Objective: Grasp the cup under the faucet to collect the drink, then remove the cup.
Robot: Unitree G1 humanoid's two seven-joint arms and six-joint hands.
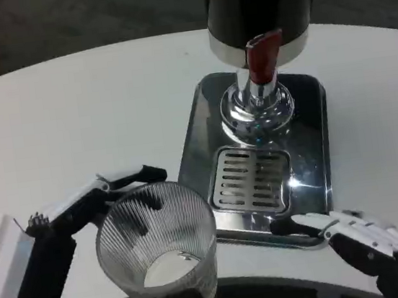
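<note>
A clear ribbed glass cup [158, 250] is held above the table's near edge, left of the drip tray, with nothing in it. My left hand [85, 228] grips it, fingers wrapping its far side and thumb along the near base. The dark drink dispenser [260, 10] stands at the back with a red faucet lever [260, 58] above a chrome base. My right hand [355, 235] hovers above the table at the tray's near right corner, fingers apart, holding nothing.
The steel drip tray [307, 143] with its slotted grate [251, 179] lies under the faucet, right of the cup. White table [85, 112] stretches to the left and behind.
</note>
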